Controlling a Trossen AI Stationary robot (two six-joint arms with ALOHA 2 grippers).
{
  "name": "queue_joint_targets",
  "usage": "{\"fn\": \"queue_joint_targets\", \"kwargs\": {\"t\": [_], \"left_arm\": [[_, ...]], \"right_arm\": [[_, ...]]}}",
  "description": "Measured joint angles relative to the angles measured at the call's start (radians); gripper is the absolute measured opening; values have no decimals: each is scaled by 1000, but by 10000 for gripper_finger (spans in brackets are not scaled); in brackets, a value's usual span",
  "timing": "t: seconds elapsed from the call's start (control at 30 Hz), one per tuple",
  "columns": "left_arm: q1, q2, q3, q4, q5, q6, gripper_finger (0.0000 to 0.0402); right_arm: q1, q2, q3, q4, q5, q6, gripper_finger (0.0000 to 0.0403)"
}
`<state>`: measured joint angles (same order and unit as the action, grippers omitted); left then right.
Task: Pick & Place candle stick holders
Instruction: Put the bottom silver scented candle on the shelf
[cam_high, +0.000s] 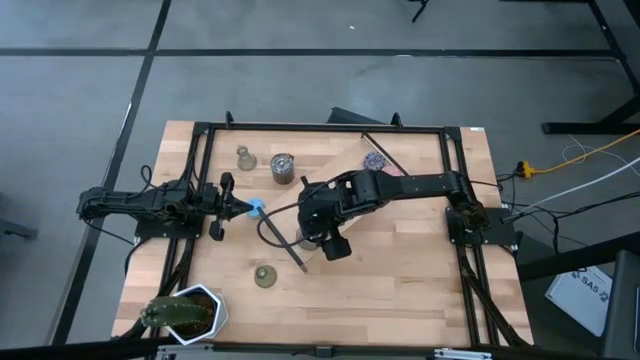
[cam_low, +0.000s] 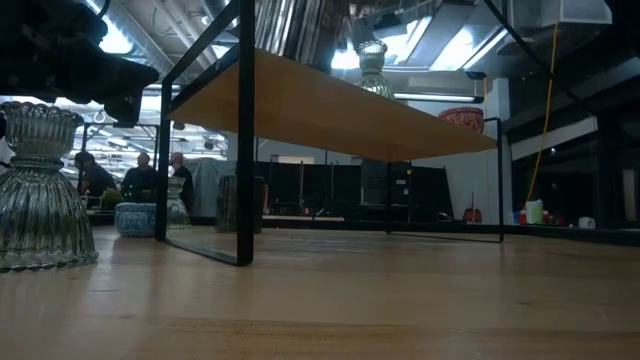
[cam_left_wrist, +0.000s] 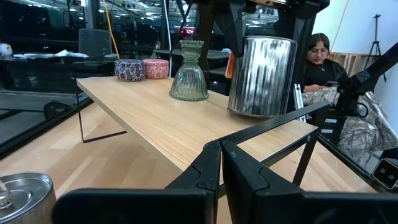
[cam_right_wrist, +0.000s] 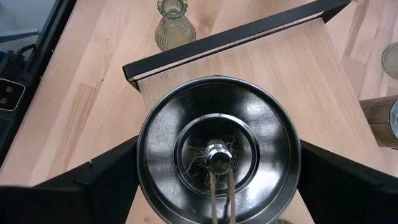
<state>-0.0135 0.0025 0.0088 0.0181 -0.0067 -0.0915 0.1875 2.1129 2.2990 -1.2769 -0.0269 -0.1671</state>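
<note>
Three ribbed olive candle stick holders show. One stands at the table's far left (cam_high: 245, 158). One stands near the front (cam_high: 265, 275), also in the right wrist view (cam_right_wrist: 171, 25) and the low view (cam_low: 40, 190). One stands on a raised wooden shelf (cam_left_wrist: 189, 71). My right gripper (cam_right_wrist: 217, 177) is over a silver tin (cam_right_wrist: 217, 149) on that shelf, its open fingers on either side of the tin. My left gripper (cam_left_wrist: 221, 168) is shut and empty at the table's left (cam_high: 243, 208). My right gripper comes at the silver tin from above, pointing down, one finger (cam_right_wrist: 109, 180) beside each side of its lid (cam_right_wrist: 149, 155). The lid hides the fingertips, so I cannot tell whether they touch. The tin stands upright on the shelf board (cam_right_wrist: 280, 68).
A second silver tin (cam_high: 283, 168) stands at the far middle. Glittery pucks (cam_left_wrist: 129, 68) sit at the shelf's far end. A potted plant (cam_high: 185, 312) is at the near left corner. A black frame (cam_high: 205, 140) rings the table. A person (cam_left_wrist: 320, 50) sits beyond the table.
</note>
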Motion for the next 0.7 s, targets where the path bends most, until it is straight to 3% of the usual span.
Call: {"fn": "queue_joint_targets", "kwargs": {"t": [0.7], "left_arm": [[0, 0, 0, 0, 0, 0, 12]], "right_arm": [[-3, 0, 0, 44, 0, -3, 386]]}}
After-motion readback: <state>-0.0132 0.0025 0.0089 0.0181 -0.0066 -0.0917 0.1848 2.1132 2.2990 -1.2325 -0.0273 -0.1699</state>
